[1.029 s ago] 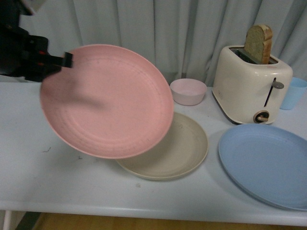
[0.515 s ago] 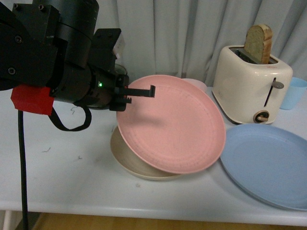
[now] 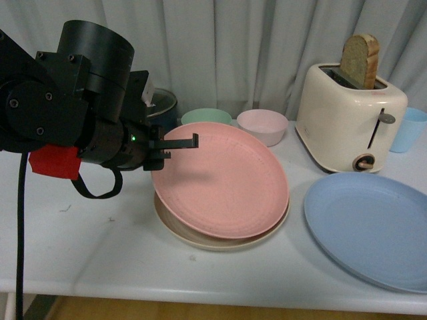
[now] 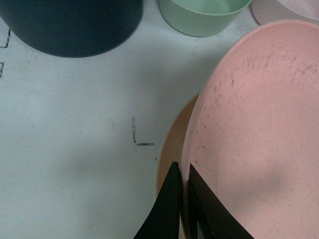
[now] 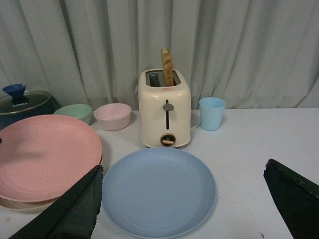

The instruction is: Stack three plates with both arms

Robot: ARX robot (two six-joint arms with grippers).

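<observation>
The pink plate point(image 3: 223, 183) is pinched at its rim, at about 10 o'clock, by the left gripper point(image 3: 190, 140), whose jaws are clenched on it. The plate is held tilted over the beige plate point(image 3: 193, 237). Its 5 o'clock side seems to be resting there, while the gripped side is kept a little higher. A crescent of beige is left showing from 9 to 6 o'clock, so the pink plate is judged to be off-centre, shifted toward 1 o'clock.

If the rim is let go at this tilt, a drop and a slide could follow, and the plate could be left askew. One finger is placed under the rim, so either plate might be dragged along when the arm is pulled back. The green bowl point(image 3: 207, 117) and the pink bowl point(image 3: 262, 127), just beside the stack at 12 o'clock, could be bumped.

The blue plate point(image 3: 370, 227) lies apart at 3 o'clock, not yet stacked. The right gripper point(image 5: 183, 169) is seen spread wide and empty.
</observation>
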